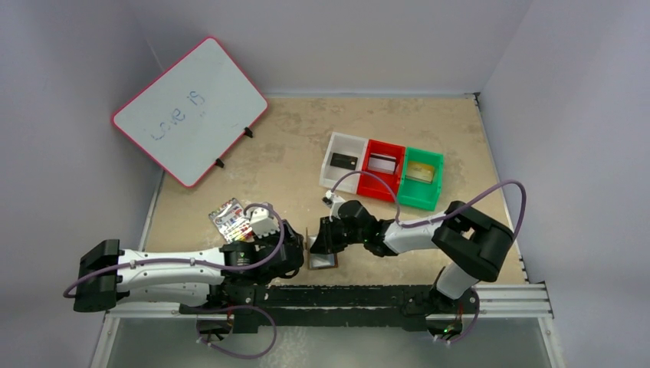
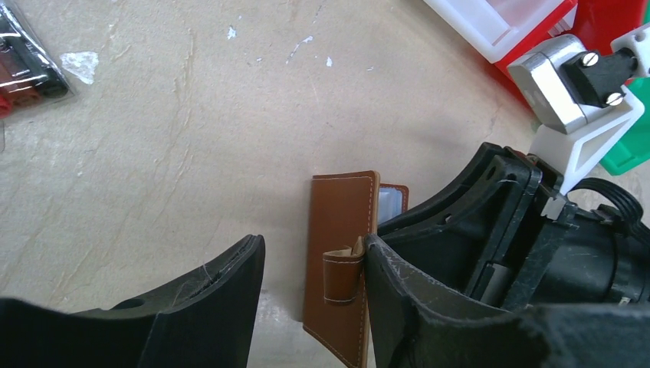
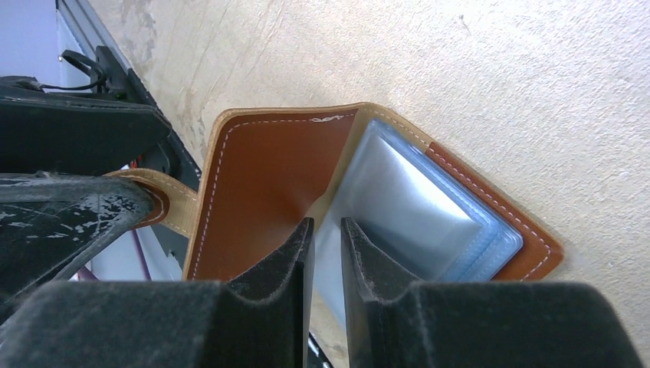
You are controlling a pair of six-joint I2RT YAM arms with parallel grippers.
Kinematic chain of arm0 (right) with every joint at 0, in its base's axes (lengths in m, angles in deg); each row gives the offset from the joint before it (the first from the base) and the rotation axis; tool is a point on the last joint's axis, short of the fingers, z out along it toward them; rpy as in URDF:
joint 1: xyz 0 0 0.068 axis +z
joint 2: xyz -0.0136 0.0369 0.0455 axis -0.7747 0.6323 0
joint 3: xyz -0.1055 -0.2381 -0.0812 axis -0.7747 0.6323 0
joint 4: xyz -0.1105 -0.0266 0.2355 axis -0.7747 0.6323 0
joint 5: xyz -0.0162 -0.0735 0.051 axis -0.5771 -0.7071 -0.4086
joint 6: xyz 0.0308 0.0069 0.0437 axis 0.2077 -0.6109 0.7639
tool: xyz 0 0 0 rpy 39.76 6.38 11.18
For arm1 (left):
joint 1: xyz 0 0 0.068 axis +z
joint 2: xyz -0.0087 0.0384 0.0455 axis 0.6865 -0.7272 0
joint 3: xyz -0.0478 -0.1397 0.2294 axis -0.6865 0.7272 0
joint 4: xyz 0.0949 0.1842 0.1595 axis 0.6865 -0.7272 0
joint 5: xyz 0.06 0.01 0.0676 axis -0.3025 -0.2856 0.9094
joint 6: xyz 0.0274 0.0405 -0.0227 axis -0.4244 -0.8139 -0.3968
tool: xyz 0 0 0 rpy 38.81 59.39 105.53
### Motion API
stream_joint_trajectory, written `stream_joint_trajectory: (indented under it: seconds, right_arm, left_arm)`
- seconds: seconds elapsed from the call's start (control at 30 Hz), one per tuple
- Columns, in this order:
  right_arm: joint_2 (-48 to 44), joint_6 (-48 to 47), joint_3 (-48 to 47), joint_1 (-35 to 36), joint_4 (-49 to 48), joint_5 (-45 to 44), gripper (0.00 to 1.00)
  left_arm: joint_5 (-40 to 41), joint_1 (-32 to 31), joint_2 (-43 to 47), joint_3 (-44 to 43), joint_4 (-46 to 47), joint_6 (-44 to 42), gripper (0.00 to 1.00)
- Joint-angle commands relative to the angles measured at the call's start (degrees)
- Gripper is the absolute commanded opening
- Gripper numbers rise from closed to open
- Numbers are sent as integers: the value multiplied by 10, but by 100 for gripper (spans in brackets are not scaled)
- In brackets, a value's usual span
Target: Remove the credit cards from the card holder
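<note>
Between the two grippers, near the front edge of the table (image 1: 291,153), the card holder (image 3: 260,176) is seen spread open, its clear sleeves (image 3: 414,215) bared. The right gripper (image 3: 324,226) is narrowed to a slit over a sleeve edge; whether the sleeve is pinched cannot be told. The left gripper (image 2: 314,245) is held wide astride the leather cover, whose snap tab (image 2: 341,277) is touched by one finger. Farther back, the credit cards (image 1: 343,161) are laid singly in the white bin (image 1: 345,136), red bin (image 1: 385,145) and green bin (image 1: 418,202).
</note>
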Motion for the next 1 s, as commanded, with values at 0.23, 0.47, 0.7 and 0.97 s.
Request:
stream_joint_trajectory:
  seconds: [0.23,0.47,0.7,0.97]
  right_arm:
    - [-14,20,15,3,-58,-10,23]
    - [-8,32,23,4,-60,-27,28]
    - [-13,43,37,5,-72,-38,34]
    - [4,52,44,4,-98,-32,38]
  left_arm:
    - [0,0,4,-3,32,-26,57]
    - [-18,-1,2,-15,66,-76,64]
    - [-32,-1,2,-15,91,-102,68]
    - [-37,0,-33,-28,52,-85,68]
